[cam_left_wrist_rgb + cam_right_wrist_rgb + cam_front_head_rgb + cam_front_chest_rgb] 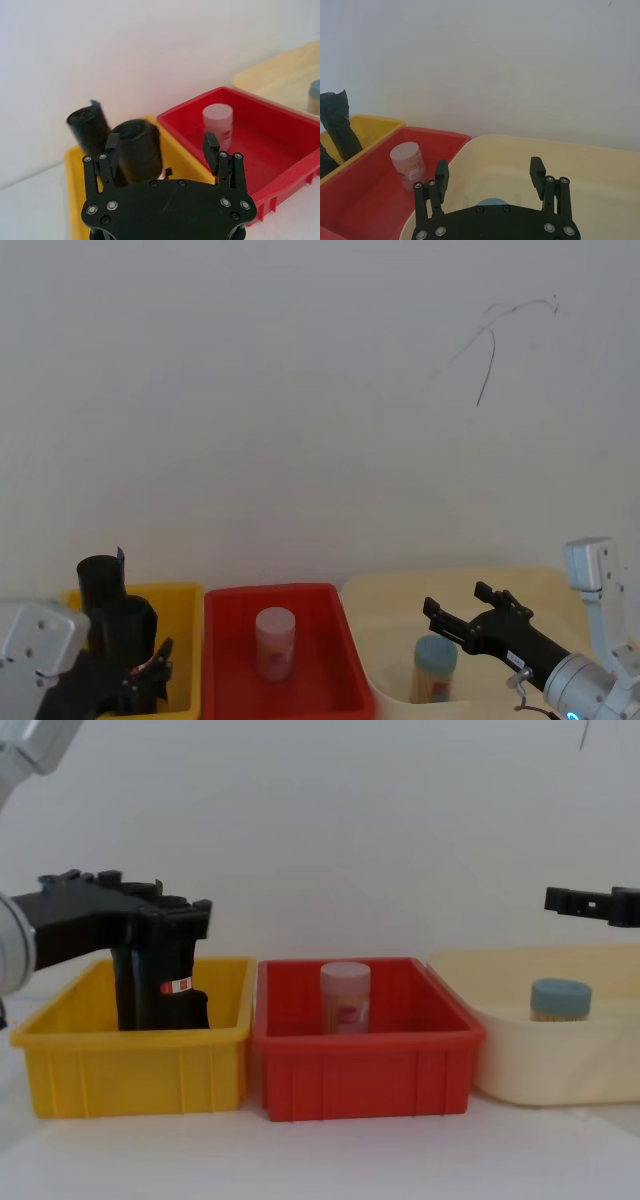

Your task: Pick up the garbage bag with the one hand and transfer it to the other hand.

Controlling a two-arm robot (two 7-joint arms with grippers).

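The garbage bag (160, 982), a thick glossy black roll with a red-and-white label band, stands upright in the yellow bin (130, 1060). A thinner black roll (90, 127) leans just behind it. My left gripper (161, 142) hovers open at the top of the garbage bag (139, 150), which sits between the jaws close to one finger (111, 145). From the chest, the left gripper (175, 915) covers the bag's top. My right gripper (458, 598) hangs open above the cream tub (390, 602), well away from the bag.
A red bin (365, 1060) in the middle holds a pale capped bottle (345, 997). The cream tub (560, 1070) on the right holds a blue-lidded jar (560, 998). A plain white wall runs behind the three bins.
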